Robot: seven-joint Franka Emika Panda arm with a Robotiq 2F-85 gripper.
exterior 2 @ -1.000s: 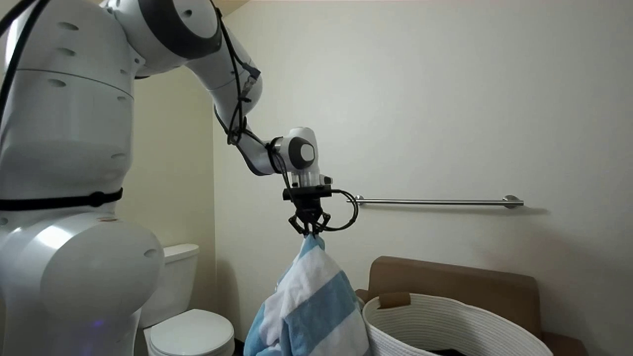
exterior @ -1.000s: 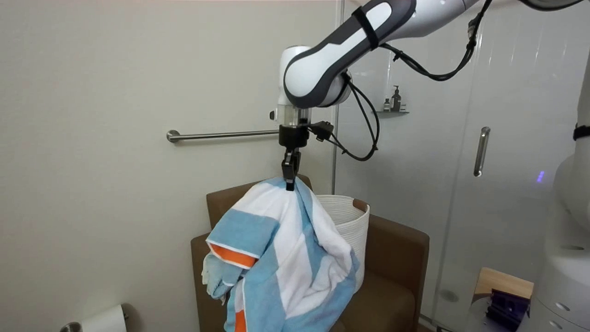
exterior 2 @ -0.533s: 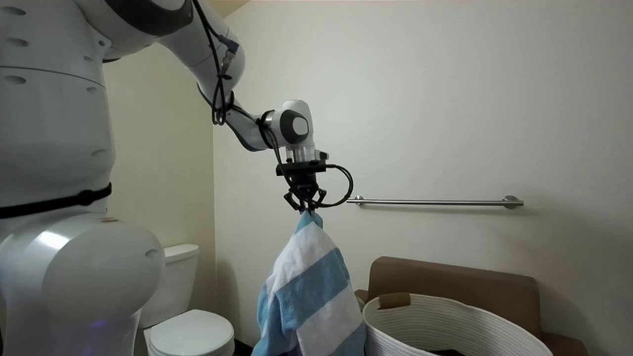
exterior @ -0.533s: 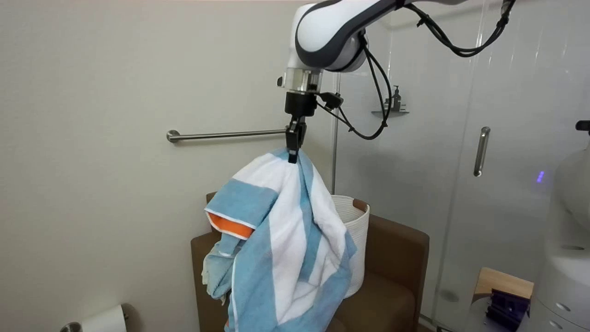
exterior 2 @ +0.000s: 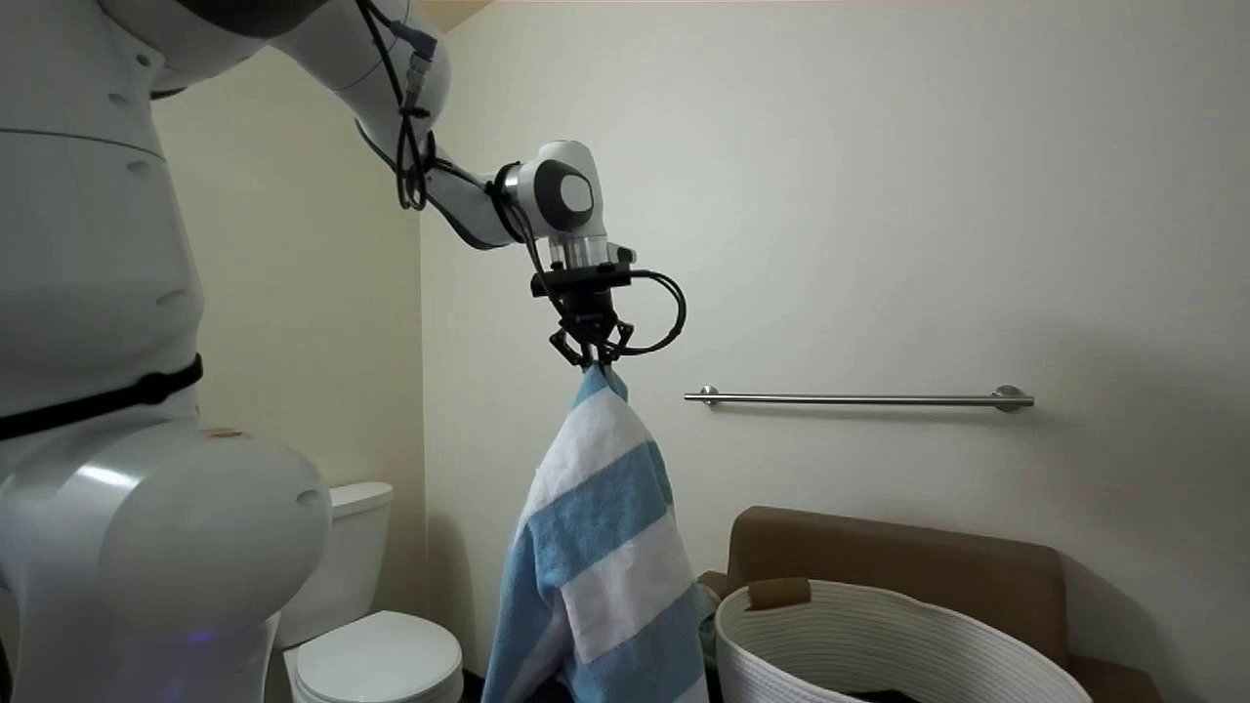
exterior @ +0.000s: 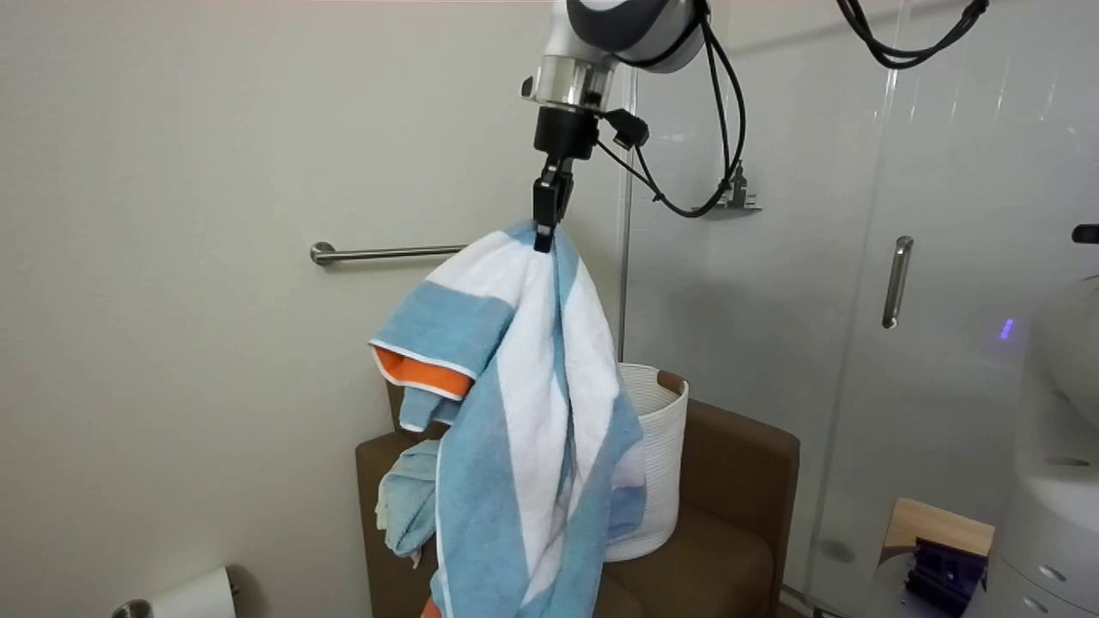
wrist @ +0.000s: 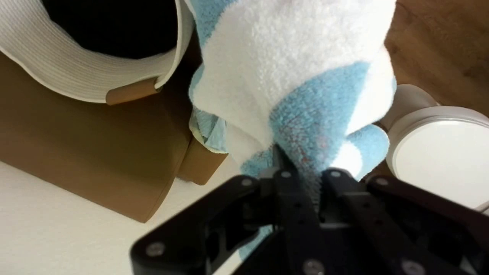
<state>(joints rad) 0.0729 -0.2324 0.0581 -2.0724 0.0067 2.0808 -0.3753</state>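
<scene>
Towel [exterior: 524, 412]: plush pile, broad blue and white stripes, narrow white binding, orange showing at a turned-back edge. Hangs in steep, tent-like folds from the claw [exterior 2: 597, 363], in front of the armchair [exterior: 738, 481] in an exterior view; lower end out of frame in both exterior views.

Claw: black, jointed, pointing down. Fingers nearly together, a bunched fold of the towel pinched between them.

Basket [exterior 2: 908, 635]: off-white, coiled rope walls, wavy rounded rim, brown leather-like handle tab [exterior 2: 778, 593]; dark interior in the wrist view. Stands on the armchair, partly behind the towel in an exterior view.

Armchair: smooth brown upholstery, boxy arms.

Cloth bundle [exterior: 410, 498]: pale blue, crumpled, at the armchair's arm.

Bar [exterior 2: 859, 399]: straight metal tube, round wall mounts.

Toilet [exterior 2: 379, 659]: glossy white, rounded lid, lowered.

Glass panel [exterior: 944, 386]: smooth, reflective, upright metal handle [exterior: 897, 283].

Change against one second ago: claw and towel stand higher, the fingertips now above the bar's level in an exterior view rather than below it. The towel shows longer and narrower; its turned-back corner now sits above the cloth bundle, which keeps its place. More of the basket's wall and base shows.
</scene>
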